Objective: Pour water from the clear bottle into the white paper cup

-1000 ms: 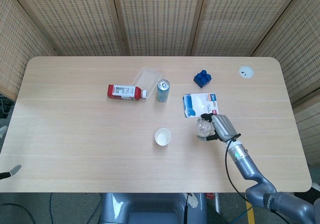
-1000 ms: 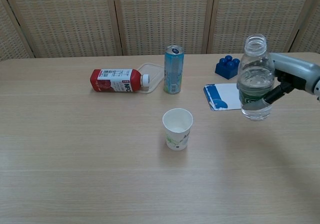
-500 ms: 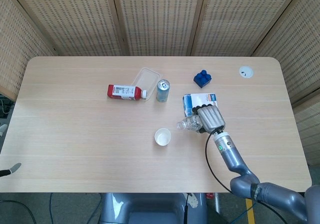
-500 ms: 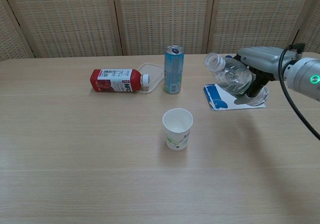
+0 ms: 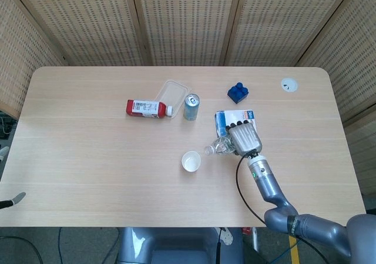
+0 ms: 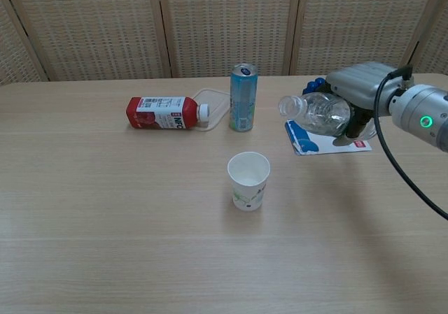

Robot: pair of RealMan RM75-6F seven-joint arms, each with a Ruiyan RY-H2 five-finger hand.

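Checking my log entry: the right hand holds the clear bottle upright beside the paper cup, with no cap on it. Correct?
Not quite. The right hand holds the clear bottle tipped nearly sideways, its uncapped mouth aimed toward the paper cup, as the chest view shows. It is not upright.

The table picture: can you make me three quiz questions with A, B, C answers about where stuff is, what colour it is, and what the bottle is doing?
1. Where is the blue block?
A. Behind the right hand
B. Inside the white paper cup
C. On the red bottle

2. What colour is the can?
A. Yellow
B. Light blue
C. Black

3. How is the clear bottle?
A. Standing upright
B. Lying on the table
C. Held tipped sideways

Answers: 1 A, it peeks out behind the hand. 2 B, its side is light blue. 3 C, its mouth points sideways toward the cup.
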